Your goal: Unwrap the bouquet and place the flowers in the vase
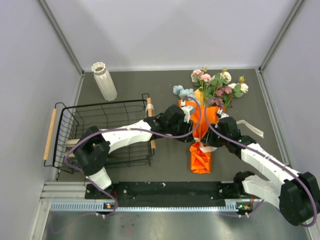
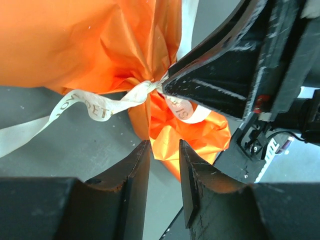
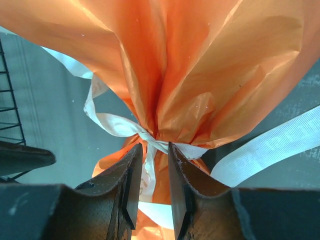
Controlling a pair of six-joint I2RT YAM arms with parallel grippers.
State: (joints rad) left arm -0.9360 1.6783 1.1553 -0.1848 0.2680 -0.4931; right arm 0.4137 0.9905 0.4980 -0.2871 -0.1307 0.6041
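Okay, the bouquet (image 1: 201, 150) lies flat on the table (image 1: 150, 90), right of centre. The flowers (image 1: 220, 85) point away from me and the twisted paper tail points back toward the arm bases. Both arms meet at the tied neck, because that knot is what keeps the orange wrap (image 2: 75, 45) closed.

On the right wrist view, a strand of the ribbon (image 3: 125, 127) drops from the knot straight between the fingers. The right gripper (image 3: 151, 150) is still part open around that strand, which I read as the end to pull.

The left gripper (image 2: 164, 150) comes in from the other side, just under the knot. Its fingers (image 2: 132, 175) are nearly together with a thin gap, and the crumpled tail sits right at their tips. I can't tell whether they've caught paper or are only close to it. I'd want them pinning the bundle so it doesn't slide when the ribbon is pulled.

The vase (image 1: 104, 80) stands well away at the far left, beyond the wire rack (image 1: 100, 130). Nothing is unwrapped yet.
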